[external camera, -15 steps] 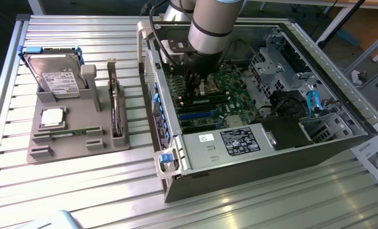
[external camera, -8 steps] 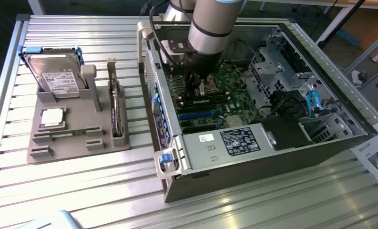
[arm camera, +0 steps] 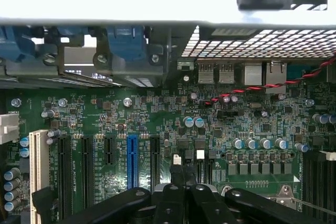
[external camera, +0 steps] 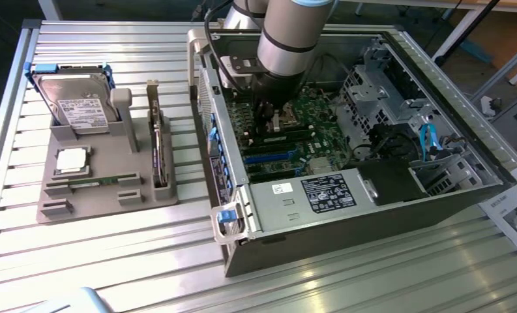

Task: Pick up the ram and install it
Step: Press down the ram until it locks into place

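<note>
The gripper (external camera: 271, 120) is down inside the open computer case (external camera: 432, 195), low over the green motherboard (arm camera: 157, 124), with its jaws closed tight together. Nothing can be seen held between them, and whether their tips touch the board I cannot tell. The ram (external camera: 102, 180) appears to be the thin green stick lying in a slot of the grey holder (external camera: 110, 163) on the table (external camera: 110, 261), well apart from the case. The risk, as I judge it, is that closed jaws this close to the board could knock the small capacitors (arm camera: 193, 121) or the slots if the arm shifts sideways or presses lower.
</note>
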Robot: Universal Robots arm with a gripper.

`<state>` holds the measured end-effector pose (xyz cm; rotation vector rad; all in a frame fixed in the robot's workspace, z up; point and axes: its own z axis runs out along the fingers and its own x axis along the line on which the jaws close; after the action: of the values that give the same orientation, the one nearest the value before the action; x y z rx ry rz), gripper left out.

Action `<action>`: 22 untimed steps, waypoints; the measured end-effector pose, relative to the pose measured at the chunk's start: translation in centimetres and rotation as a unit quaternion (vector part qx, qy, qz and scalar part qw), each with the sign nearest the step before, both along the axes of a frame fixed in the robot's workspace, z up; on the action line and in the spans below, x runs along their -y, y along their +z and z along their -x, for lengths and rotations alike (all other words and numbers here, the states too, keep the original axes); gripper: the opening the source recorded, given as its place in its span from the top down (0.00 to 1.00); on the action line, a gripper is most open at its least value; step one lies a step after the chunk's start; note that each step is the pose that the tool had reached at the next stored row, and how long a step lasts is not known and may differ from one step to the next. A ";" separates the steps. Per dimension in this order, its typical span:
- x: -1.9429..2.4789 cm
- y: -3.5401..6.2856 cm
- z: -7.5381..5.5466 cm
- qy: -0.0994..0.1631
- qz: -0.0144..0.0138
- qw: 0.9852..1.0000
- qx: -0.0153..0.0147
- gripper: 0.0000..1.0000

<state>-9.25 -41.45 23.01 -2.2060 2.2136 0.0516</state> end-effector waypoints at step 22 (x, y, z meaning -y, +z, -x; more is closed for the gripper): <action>0.00 3.33 0.0 0.000 0.000 1.000 0.000 0.90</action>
<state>-9.21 -41.45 26.34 -2.2061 2.2138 0.0517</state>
